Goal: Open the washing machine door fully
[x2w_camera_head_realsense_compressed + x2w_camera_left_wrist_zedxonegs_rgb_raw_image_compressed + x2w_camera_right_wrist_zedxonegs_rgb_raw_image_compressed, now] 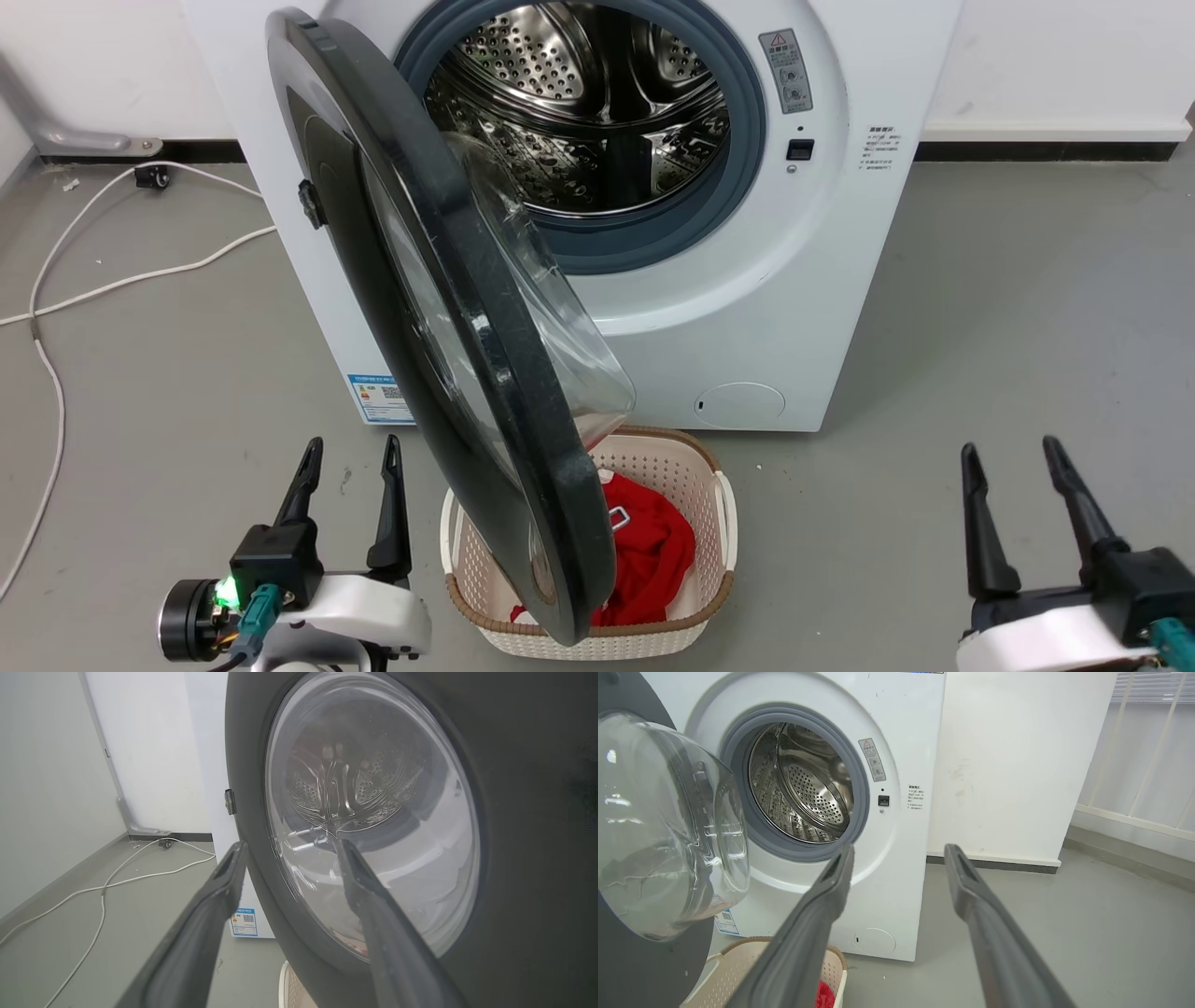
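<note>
washing machine door: 1, half-open | basket: 1 | left claw, right claw: spread

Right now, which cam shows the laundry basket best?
Head view: most of the laundry basket, partly behind the washing machine door. Right wrist view catches its back part; left wrist view, a sliver at the bottom edge.
</note>
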You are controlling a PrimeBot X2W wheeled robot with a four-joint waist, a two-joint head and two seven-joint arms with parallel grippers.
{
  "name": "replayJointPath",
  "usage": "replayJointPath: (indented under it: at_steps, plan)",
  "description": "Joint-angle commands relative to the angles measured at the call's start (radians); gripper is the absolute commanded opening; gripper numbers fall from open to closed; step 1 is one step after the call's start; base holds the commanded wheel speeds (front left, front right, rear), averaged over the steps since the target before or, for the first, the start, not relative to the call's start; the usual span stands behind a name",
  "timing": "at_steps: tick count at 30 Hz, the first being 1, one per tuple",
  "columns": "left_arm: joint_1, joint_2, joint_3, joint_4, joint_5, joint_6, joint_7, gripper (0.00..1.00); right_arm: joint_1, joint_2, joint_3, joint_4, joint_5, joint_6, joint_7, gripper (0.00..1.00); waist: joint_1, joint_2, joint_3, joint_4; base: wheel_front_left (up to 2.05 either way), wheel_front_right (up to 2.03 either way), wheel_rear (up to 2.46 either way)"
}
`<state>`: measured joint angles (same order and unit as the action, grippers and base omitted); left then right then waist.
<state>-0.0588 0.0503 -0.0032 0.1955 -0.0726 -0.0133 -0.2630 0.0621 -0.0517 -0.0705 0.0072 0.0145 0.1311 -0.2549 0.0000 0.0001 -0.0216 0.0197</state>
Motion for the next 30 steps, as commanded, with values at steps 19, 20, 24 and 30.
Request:
replayJointPath:
  at_steps: [19,20,24,30]
  plan:
    - [-0.001,0.0,0.002,-0.009,0.017,-0.003,-0.003,1.0,-0.002,0.002,0.004,0.087,0.045,-0.001,-0.011,1.0,0.0,-0.0001,0.005,0.002,0.0,0.0,0.0]
    - [0.0,0.0,0.002,-0.007,0.017,-0.003,-0.003,1.0,-0.001,0.002,0.005,0.087,0.047,-0.001,-0.01,1.0,0.0,-0.0001,0.005,0.002,0.0,0.0,0.0]
    - [0.002,0.0,-0.001,0.009,0.011,-0.011,-0.003,0.0,-0.001,0.002,0.001,0.084,0.053,-0.001,-0.01,1.0,0.0,-0.0001,0.005,0.0,0.0,0.0,0.0]
    - [-0.01,0.0,0.001,0.005,0.006,-0.006,-0.003,0.0,0.0,0.002,0.003,0.081,0.061,-0.001,-0.01,1.0,0.0,-0.0001,0.007,0.0,0.0,0.0,0.0]
